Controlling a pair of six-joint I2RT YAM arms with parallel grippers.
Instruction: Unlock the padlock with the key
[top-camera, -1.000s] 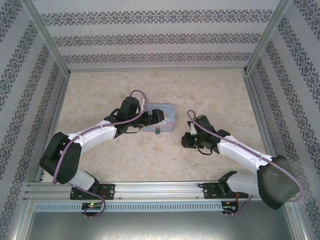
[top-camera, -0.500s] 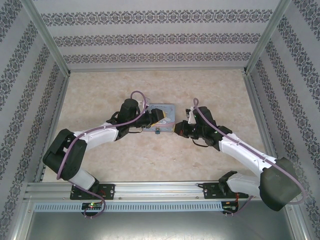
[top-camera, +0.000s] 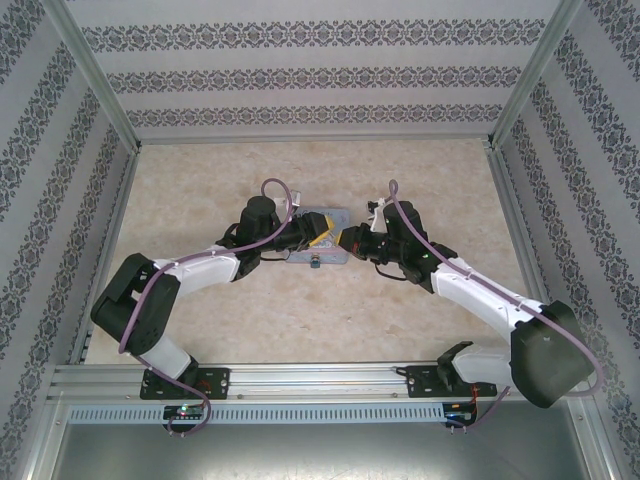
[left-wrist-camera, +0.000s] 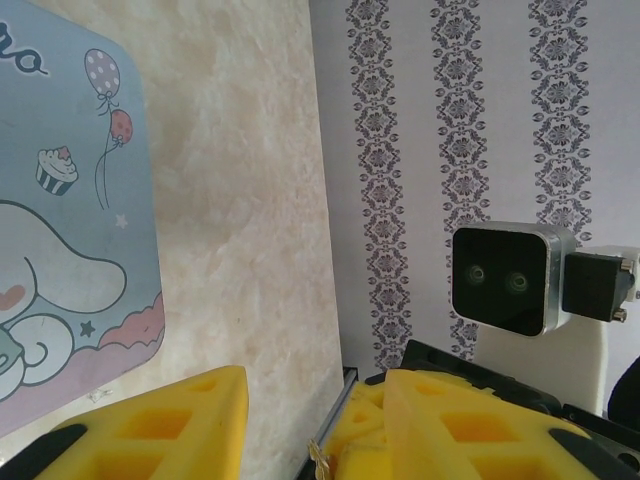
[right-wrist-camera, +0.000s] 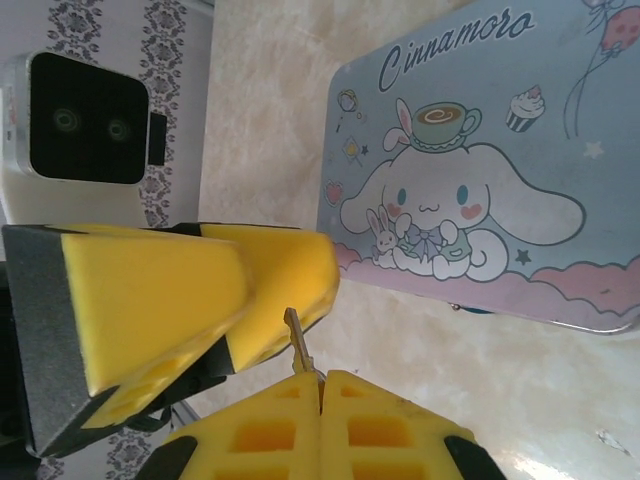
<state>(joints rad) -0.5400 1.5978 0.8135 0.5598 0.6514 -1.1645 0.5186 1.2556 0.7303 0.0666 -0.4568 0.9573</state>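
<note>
My right gripper (right-wrist-camera: 322, 378) is shut on the key (right-wrist-camera: 297, 342), a thin brownish blade sticking up from its yellow pads. The key tip sits beside a yellow finger (right-wrist-camera: 200, 290) of my left gripper. In the left wrist view my left gripper (left-wrist-camera: 315, 410) stands open, and the key (left-wrist-camera: 322, 462) pokes in at the bottom between its fingers. From above, both grippers meet over the tin: the left gripper (top-camera: 322, 238) and the right gripper (top-camera: 349, 240). The tiny blue padlock (top-camera: 314, 263) lies on the table at the tin's near edge, held by neither gripper.
A pale-blue cartoon tin (right-wrist-camera: 480, 150) lies flat mid-table under both grippers, also the tin (top-camera: 330, 254) from above. Patterned walls (top-camera: 320, 80) enclose the beige table on three sides. The right wrist camera (left-wrist-camera: 510, 275) faces my left gripper closely.
My right arm has swung left and away from me, carrying the key up to the left gripper over the tin. The left gripper has edged slightly right.
</note>
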